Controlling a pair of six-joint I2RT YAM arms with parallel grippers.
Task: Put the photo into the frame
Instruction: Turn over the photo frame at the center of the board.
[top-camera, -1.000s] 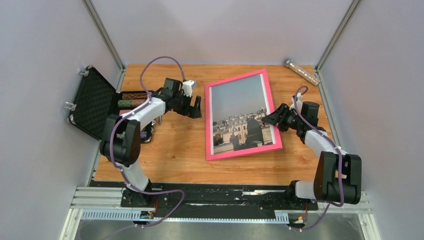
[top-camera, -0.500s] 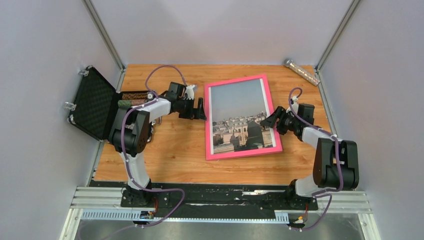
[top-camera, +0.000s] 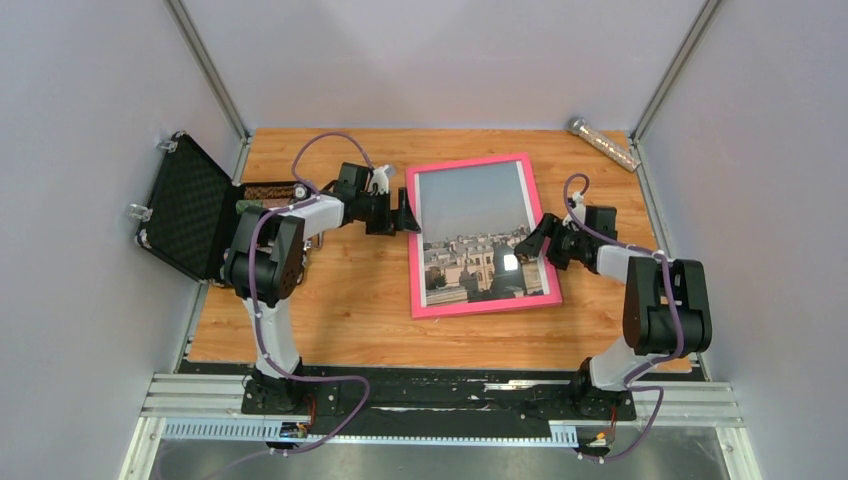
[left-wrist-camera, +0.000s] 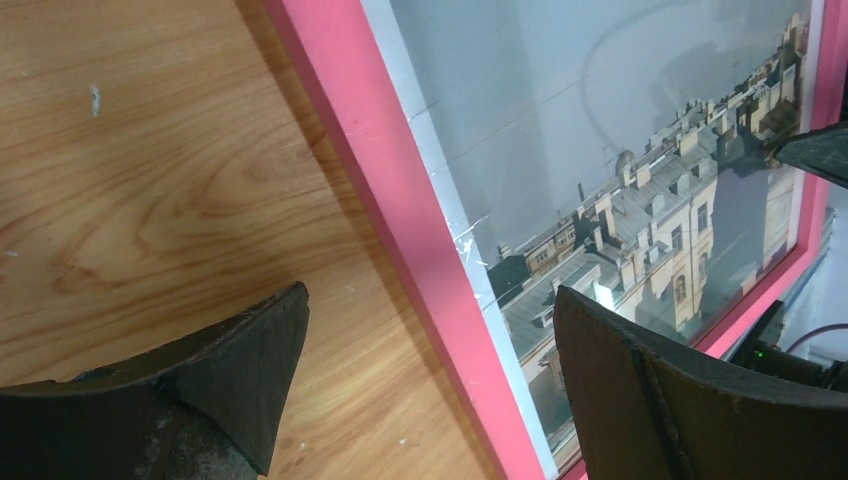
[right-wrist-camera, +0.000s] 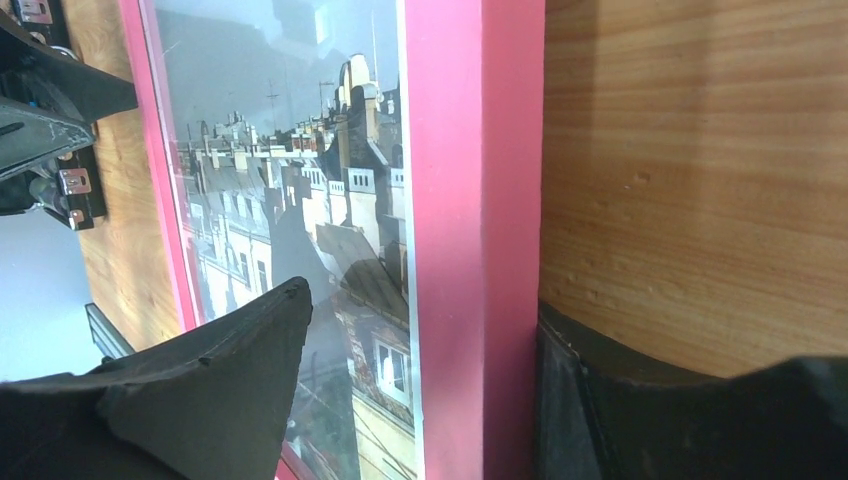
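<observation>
**Top view:** I log a bright pink thin-railed rectangular frame (top-camera: 487, 305) flat on the wooden bench (top-camera: 340, 300). The white-bordered paper photo of city rooftops (top-camera: 475, 215) lies inside it. The left end effector (top-camera: 405, 214) is at the frame's left rail and the right end effector (top-camera: 534, 243) at its right rail, probably to square it.

**Left wrist:** jaws wide apart, straddling that rail, gripping nothing.

**Right wrist:** jaws parted across the right rail, outer finger (right-wrist-camera: 650, 420) just beside it, nothing pinched.

There is one frame (top-camera: 487, 304), one photo (top-camera: 470, 205) and one table (top-camera: 340, 300). Two grippers are in view: the left gripper (top-camera: 405, 212) and the right gripper (top-camera: 535, 240). One black case (top-camera: 185, 205) and one silvery bar (top-camera: 603, 143) are there too.
</observation>
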